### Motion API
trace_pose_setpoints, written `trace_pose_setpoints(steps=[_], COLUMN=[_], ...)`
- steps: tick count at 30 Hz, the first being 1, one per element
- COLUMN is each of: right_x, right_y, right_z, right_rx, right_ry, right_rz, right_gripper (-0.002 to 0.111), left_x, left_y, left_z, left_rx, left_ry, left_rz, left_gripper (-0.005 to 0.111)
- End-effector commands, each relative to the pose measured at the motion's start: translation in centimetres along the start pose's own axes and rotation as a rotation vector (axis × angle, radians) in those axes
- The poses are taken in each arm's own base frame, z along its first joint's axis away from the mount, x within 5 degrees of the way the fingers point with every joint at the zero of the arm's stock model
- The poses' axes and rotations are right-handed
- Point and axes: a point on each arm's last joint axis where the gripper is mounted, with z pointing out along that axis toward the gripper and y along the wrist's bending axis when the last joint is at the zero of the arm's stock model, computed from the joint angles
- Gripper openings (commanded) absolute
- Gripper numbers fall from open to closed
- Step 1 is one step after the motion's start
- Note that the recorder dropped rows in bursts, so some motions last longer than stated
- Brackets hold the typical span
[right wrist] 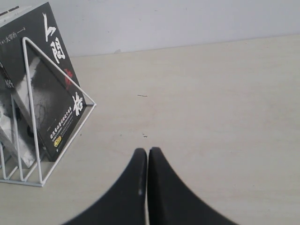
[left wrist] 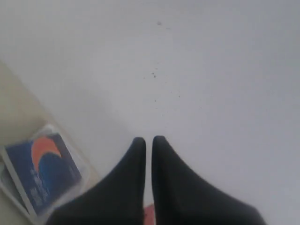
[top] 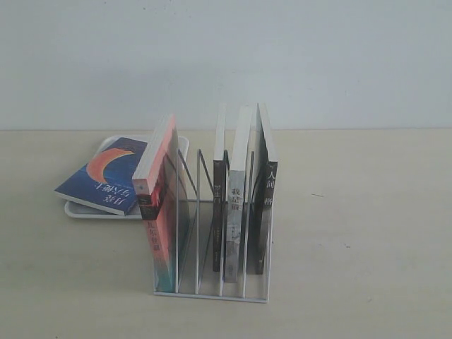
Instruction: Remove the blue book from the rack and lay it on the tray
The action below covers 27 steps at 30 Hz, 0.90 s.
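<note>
The blue book (top: 104,174) with its orange crescent lies flat on the white tray (top: 181,145) at the back left, its near corner overhanging the tray's rim. The left wrist view shows the same book (left wrist: 44,172) and tray (left wrist: 14,191) far below. The white wire rack (top: 212,244) stands mid-table with a pink-red book (top: 161,205) in its left slot and three dark and grey books on its right. My left gripper (left wrist: 148,139) is shut, high up, holding nothing. My right gripper (right wrist: 148,151) is shut over bare table beside the rack (right wrist: 33,117). Neither gripper shows in the exterior view.
The black-covered book (right wrist: 49,89) fills the rack's outermost slot on the right. The pale wooden table (top: 353,212) stretches to the right of the rack. A white wall (top: 226,56) runs along the table's back edge.
</note>
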Motion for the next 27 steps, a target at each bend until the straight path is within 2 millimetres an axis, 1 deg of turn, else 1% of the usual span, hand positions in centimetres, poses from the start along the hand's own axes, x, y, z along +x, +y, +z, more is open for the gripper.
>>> trace_pose_setpoints(steps=[1, 3, 5, 9, 10, 14, 17, 19, 27], right_x=[-0.1, -0.1, -0.1, -0.1, -0.1, -0.1, -0.1, -0.1, -0.1], right_y=[-0.1, -0.1, -0.1, -0.1, -0.1, -0.1, -0.1, -0.1, -0.1], right_z=[0.0, 0.0, 0.0, 0.0, 0.0, 0.0, 0.0, 0.0, 0.0], right_rx=[0.008, 0.008, 0.008, 0.008, 0.008, 0.008, 0.008, 0.008, 0.008], right_ry=[-0.008, -0.008, -0.008, -0.008, -0.008, -0.008, -0.008, -0.008, -0.008], right_rz=[-0.012, -0.012, -0.012, -0.012, -0.012, -0.012, -0.012, -0.012, -0.012], right_gripper=[0.000, 0.000, 0.000, 0.000, 0.000, 0.000, 0.000, 0.000, 0.000], left_x=[1.0, 1.3, 1.6, 1.4, 1.6, 2.9, 3.4, 3.4, 3.4], left_y=[1.3, 1.5, 1.8, 2.4, 2.8, 4.3, 4.8, 4.9, 4.9], left_z=[-0.1, 0.0, 0.0, -0.7, -0.9, -1.7, -1.7, -1.6, -1.6], left_rx=[-0.077, -0.067, -0.068, -0.088, -0.102, -0.111, -0.084, -0.049, -0.022], left_ry=[0.056, 0.071, 0.077, 0.052, 0.052, 0.105, 0.117, 0.111, 0.109], left_rz=[-0.447, -0.510, -0.535, -0.407, -0.436, -0.709, -0.788, -0.769, -0.508], left_gripper=[0.004, 0.004, 0.004, 0.004, 0.004, 0.004, 0.004, 0.004, 0.004])
